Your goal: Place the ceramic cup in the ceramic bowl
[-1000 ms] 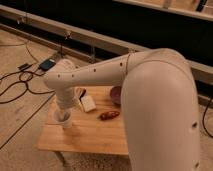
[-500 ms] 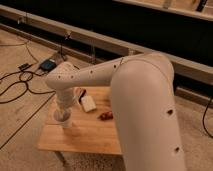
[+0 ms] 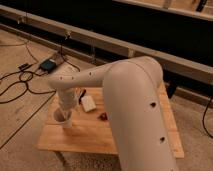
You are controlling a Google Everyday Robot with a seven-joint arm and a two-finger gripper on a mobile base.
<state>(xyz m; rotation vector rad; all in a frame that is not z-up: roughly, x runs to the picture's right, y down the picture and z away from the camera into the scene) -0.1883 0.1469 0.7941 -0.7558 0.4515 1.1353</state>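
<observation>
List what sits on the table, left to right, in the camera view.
Ceramic cup with the gripper at it → white item → reddish-brown item → robot arm, covering the right part of the table.

Your arm eats up a good part of the view here. The fat upper link comes up from the bottom right, bends at the elbow, and the forearm runs off to the left. Right above the gripper the wrist turns and points straight down. That leaves the gripper hanging at the lowest end of the chain, well left of and below the elbow. The wrist housing covers most of it from this angle.
</observation>
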